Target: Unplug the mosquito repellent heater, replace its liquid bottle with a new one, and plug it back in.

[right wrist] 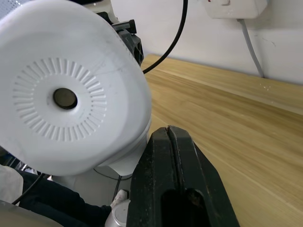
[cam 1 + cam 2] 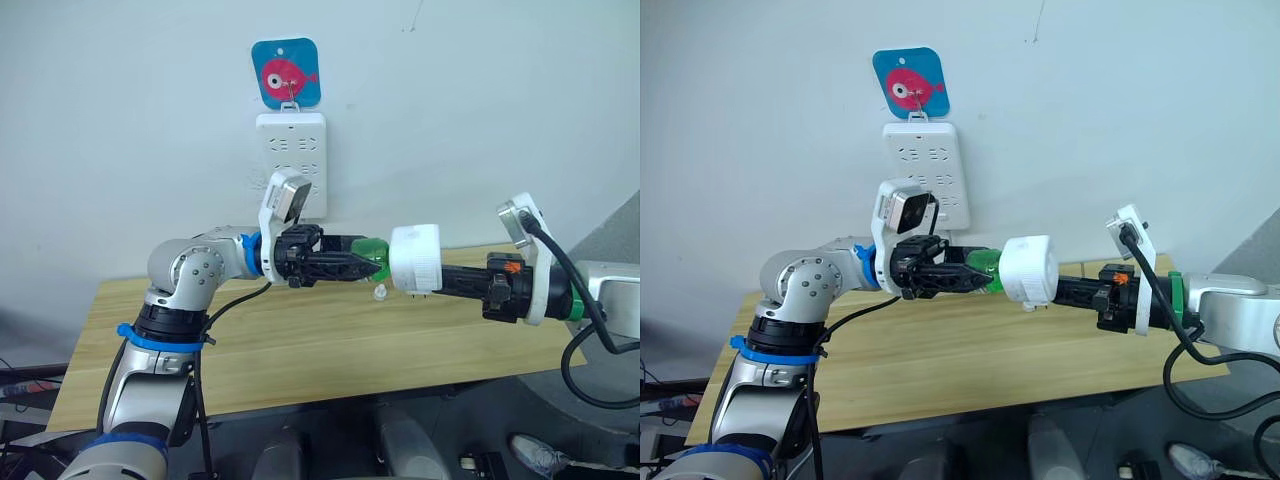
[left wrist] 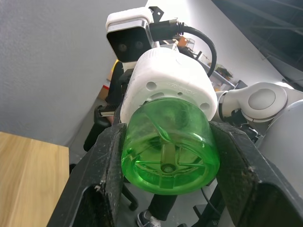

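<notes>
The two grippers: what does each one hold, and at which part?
The left gripper grips the green transparent plastic bottle by its sides. The right gripper holds nothing.

The robot's arms were silver-grey metal with rounded joint housings, the left arm (image 2: 190,275) ringed by blue bands and dotted with small screws, and a black cable hung from it. Each wrist carried a white bracket with a small camera, and the right arm (image 2: 600,300) showed a green ring and a thick black cable. The left hand (image 2: 365,265) and right hand (image 2: 450,280) had black ribbed fingers.
</notes>
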